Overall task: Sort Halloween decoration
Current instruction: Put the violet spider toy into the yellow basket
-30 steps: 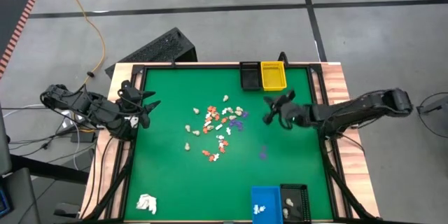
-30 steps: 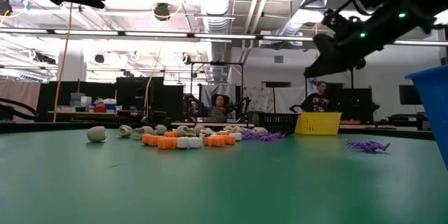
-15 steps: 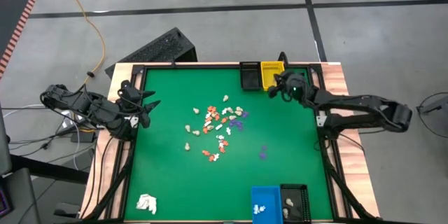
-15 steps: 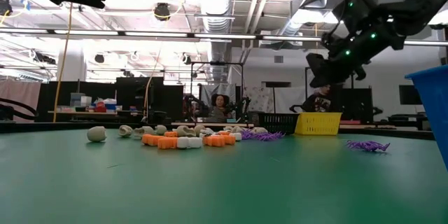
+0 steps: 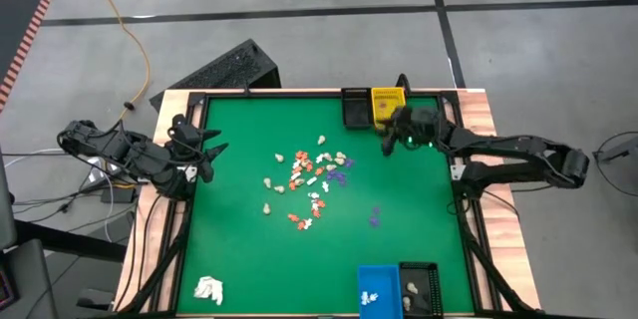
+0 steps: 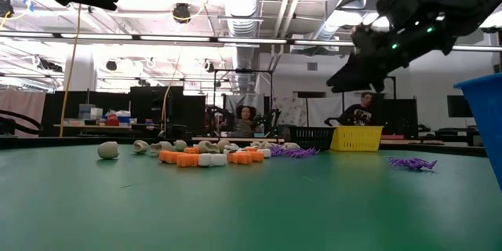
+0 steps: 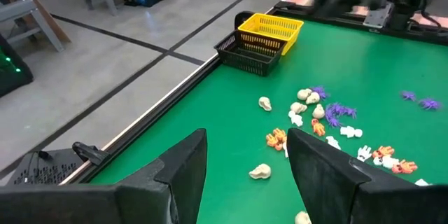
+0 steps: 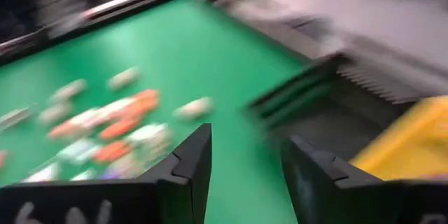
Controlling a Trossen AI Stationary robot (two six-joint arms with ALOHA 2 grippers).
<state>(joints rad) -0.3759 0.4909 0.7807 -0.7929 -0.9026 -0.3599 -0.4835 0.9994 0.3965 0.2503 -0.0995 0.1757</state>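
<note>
green table (image 5: pixel 249 259), yellow bin (image 5: pixel 390 108) far right. right gripper (image 5: pixel 402 138) hovers by that bin, fingers parted, nothing between them. left gripper (image 5: pixel 204 150) waits wide at left edge. decorations (image 5: pixel 309 181) piled mid-table. risk: packed pile, so next grab could pinch two colours.

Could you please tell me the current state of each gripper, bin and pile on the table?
left gripper: open, empty, waiting at the table's left edge.
right gripper: open, empty, by the yellow bin.
yellow bin: upright, far edge.
black bin: upright, beside the yellow.
blue bin: holds white pieces.
Halloween decoration: scattered mid-table.
white lump: crumpled, near-left corner.
</note>
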